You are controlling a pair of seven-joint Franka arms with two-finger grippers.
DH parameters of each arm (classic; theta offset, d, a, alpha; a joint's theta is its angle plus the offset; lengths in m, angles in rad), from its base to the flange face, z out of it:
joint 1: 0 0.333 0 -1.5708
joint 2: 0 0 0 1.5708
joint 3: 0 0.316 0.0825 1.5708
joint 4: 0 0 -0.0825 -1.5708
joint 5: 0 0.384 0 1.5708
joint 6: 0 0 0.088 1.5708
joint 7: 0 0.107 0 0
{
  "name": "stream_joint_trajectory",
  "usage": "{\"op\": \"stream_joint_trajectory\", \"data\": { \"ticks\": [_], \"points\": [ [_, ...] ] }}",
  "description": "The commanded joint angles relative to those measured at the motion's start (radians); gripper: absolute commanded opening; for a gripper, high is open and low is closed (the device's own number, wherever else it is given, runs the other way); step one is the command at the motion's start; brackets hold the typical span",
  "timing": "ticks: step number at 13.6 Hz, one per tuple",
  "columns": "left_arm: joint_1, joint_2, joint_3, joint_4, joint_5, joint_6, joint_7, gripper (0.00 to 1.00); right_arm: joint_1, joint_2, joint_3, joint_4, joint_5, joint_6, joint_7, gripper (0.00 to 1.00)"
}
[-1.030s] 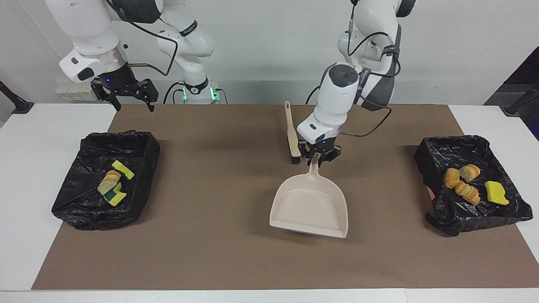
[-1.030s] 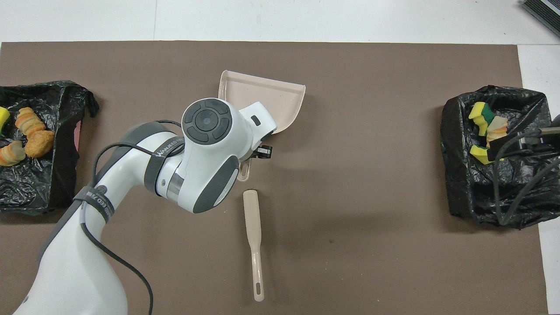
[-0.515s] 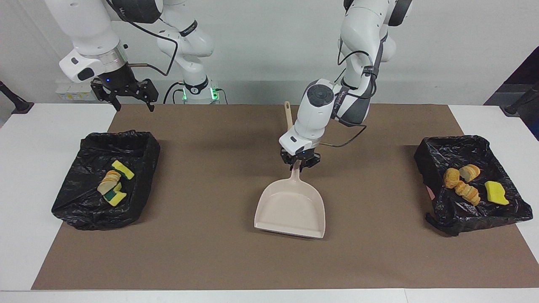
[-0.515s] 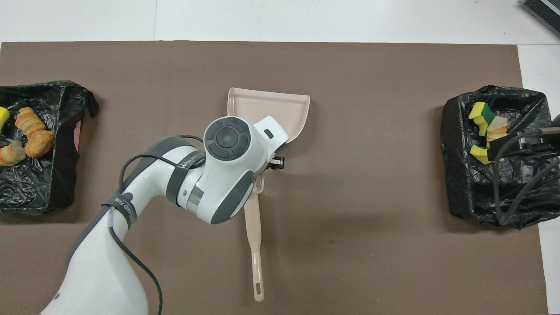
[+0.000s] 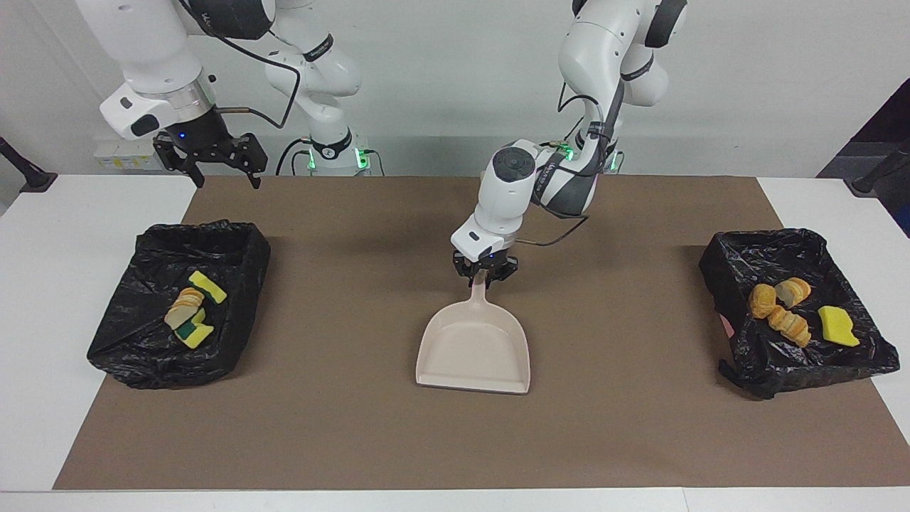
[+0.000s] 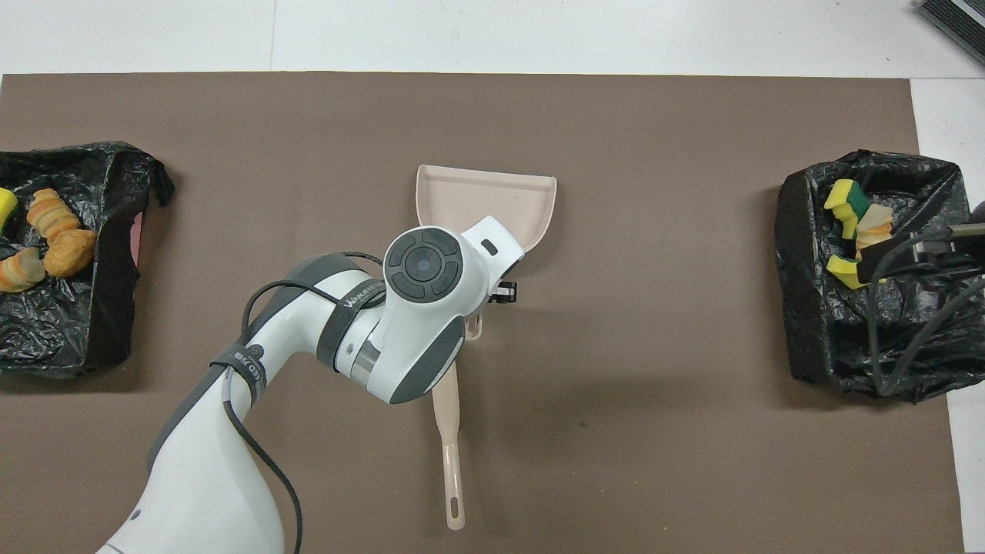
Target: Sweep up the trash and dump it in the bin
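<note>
My left gripper (image 5: 483, 278) sits at the dustpan (image 5: 475, 347) handle's twelve o'clock end, grip unclear; my right gripper (image 5: 210, 158) waits open; trash (image 5: 782, 307) lies in both bag-lined bins (image 5: 725, 263)

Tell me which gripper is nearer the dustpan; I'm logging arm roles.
Left. The left gripper is at the dustpan handle; the right gripper waits over the right arm's table end.
</note>
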Motion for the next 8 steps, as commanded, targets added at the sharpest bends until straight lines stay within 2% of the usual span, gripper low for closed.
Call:
{"op": "stream_joint_trajectory", "data": {
  "ticks": [1,4,8],
  "points": [
    [0.028,-0.043,0.022,-0.008,-0.010,-0.008,0.006,1.00,-0.011,-0.024,0.008,-0.025,-0.002,-0.009,0.012,1.00],
    [0.113,-0.107,0.024,-0.007,0.015,-0.111,0.044,1.00,-0.011,-0.024,0.008,-0.025,-0.002,-0.009,0.012,1.00],
    [0.269,-0.216,0.022,-0.008,0.026,-0.283,0.260,1.00,-0.011,-0.024,0.008,-0.025,-0.002,-0.009,0.012,1.00]
  ]
}}
